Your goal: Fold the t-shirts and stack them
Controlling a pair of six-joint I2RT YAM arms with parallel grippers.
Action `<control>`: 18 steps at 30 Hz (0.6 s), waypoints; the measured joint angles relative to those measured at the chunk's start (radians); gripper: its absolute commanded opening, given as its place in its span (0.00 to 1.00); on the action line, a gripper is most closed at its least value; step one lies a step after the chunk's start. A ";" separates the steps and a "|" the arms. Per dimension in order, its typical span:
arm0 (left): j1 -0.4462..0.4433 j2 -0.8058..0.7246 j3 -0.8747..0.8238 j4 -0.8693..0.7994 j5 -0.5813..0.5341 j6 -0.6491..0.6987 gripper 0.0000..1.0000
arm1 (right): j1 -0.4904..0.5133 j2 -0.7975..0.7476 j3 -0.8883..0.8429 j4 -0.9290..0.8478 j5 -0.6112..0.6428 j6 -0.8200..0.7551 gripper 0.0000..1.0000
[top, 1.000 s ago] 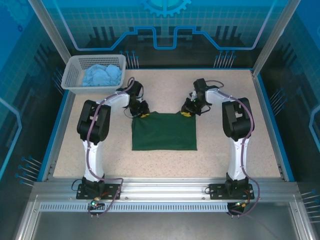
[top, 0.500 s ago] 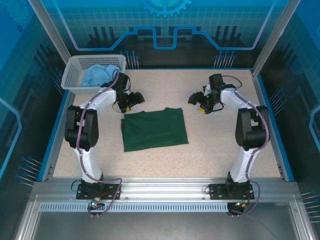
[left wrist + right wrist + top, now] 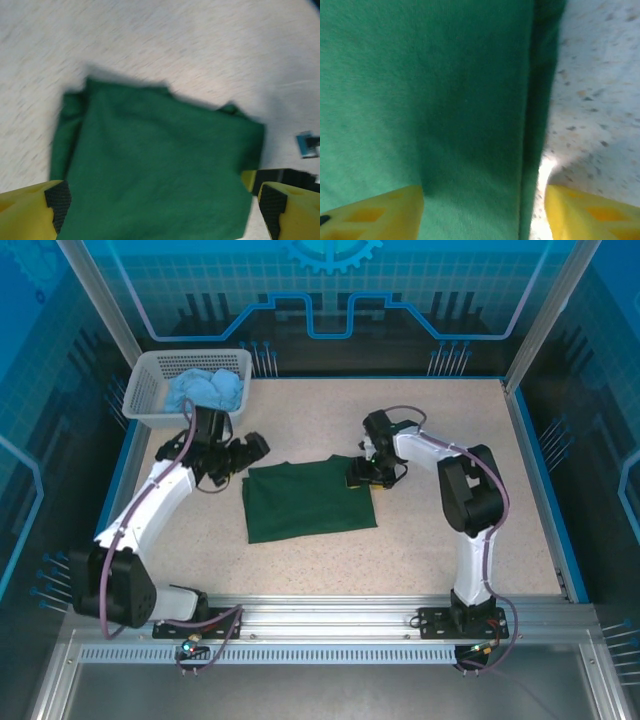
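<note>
Up and to the left of the dark green t-shirt [image 3: 308, 502], I see the white basket [image 3: 140, 405] holding the light blue t-shirt [image 3: 207, 390]. My left gripper [image 3: 243, 452] hovers just off the green shirt's far left corner, jaws spread wide, empty. That shirt lies folded flat on the table [image 3: 430, 540]. My right gripper [image 3: 362, 476] sits at its far right corner, jaws apart astride the edge.

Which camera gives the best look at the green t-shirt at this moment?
Top external: the whole folded green t-shirt lies flat on the table. Left wrist catches most of it, blurred, its near side cropped. Right wrist is a blurred close-up of one edge.
</note>
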 measured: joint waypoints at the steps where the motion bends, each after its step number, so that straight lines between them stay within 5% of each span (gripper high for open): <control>1: 0.000 -0.024 -0.044 -0.005 -0.015 -0.018 0.99 | 0.011 0.006 0.009 -0.011 0.029 0.000 0.51; 11: 0.000 -0.226 -0.222 -0.085 -0.092 -0.148 0.99 | 0.065 0.036 0.069 -0.051 0.161 0.013 0.06; 18: 0.000 -0.266 -0.205 -0.185 -0.096 -0.159 0.99 | -0.041 0.202 0.368 -0.159 0.424 -0.090 0.00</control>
